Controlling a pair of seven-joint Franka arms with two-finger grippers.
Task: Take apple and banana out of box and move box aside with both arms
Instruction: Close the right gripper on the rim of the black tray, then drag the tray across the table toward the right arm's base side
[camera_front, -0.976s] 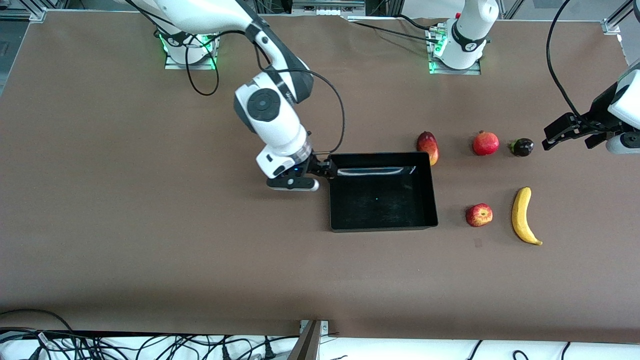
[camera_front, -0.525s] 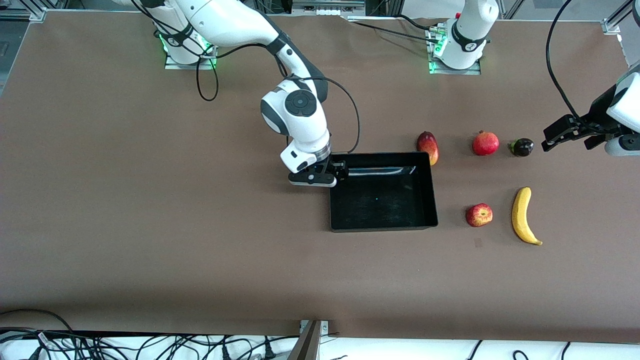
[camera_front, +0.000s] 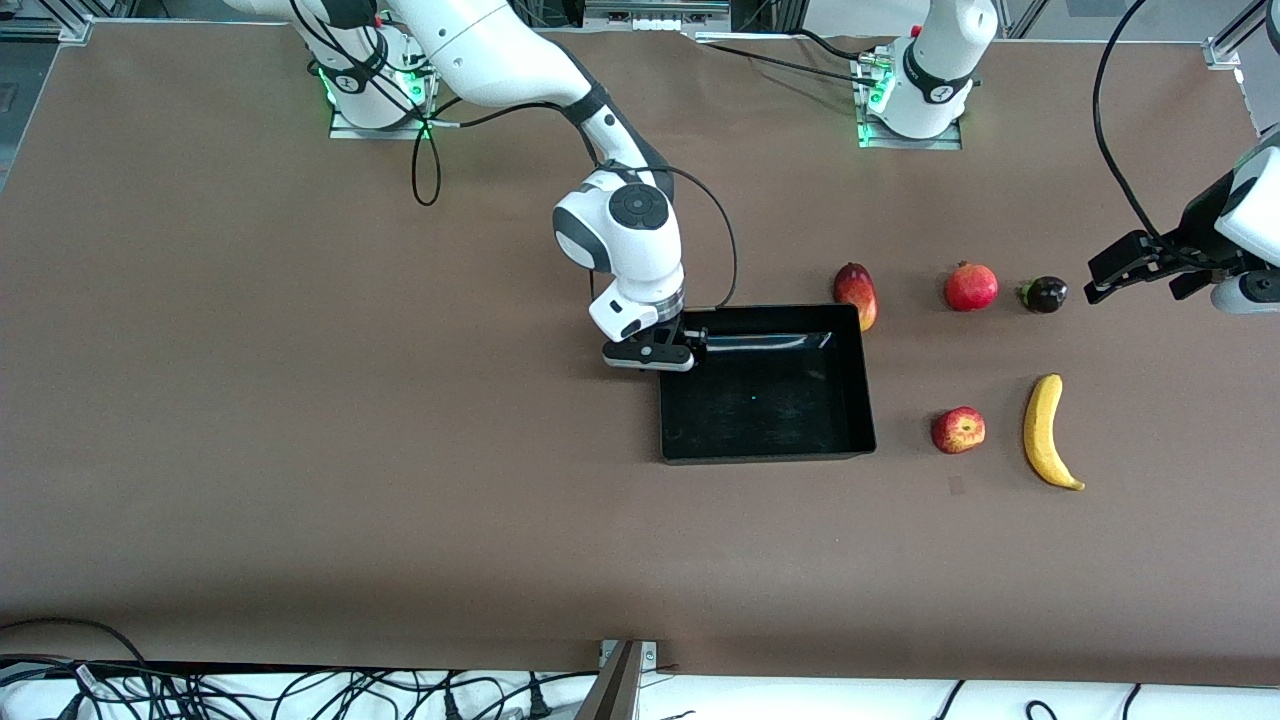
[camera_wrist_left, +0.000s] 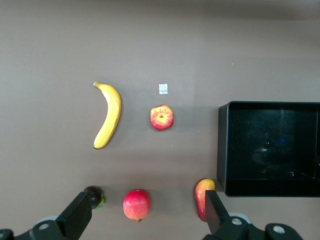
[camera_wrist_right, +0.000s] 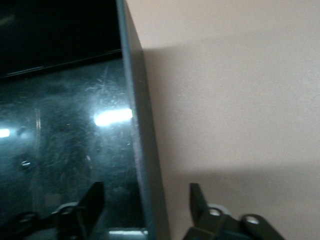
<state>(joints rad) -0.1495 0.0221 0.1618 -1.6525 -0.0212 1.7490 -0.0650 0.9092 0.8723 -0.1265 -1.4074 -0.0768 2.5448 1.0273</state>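
The black box (camera_front: 868, 400) lies mid-table. My right gripper (camera_front: 693, 338) is open at the box's corner toward the right arm's end, farther from the front camera. In the right wrist view the gripper (camera_wrist_right: 146, 200) straddles the box wall (camera_wrist_right: 140, 125), one finger inside and one outside. The red apple (camera_front: 958, 430) and the yellow banana (camera_front: 1043, 430) lie beside the box toward the left arm's end. My left gripper (camera_front: 1095, 280) is open and empty, up over the table at the left arm's end. Its wrist view shows the gripper (camera_wrist_left: 147, 215), banana (camera_wrist_left: 108, 116), apple (camera_wrist_left: 161, 117) and box (camera_wrist_left: 222, 145).
A mango (camera_front: 856, 293) touches the box's corner farther from the front camera. A pomegranate (camera_front: 971, 286) and a small dark fruit (camera_front: 1043, 294) lie in a row with it toward the left arm's end. A small pale mark (camera_front: 956, 486) is on the table near the apple.
My right gripper has moved toward the left arm's end, from beside the box to over its corner wall. The left arm has hardly moved.
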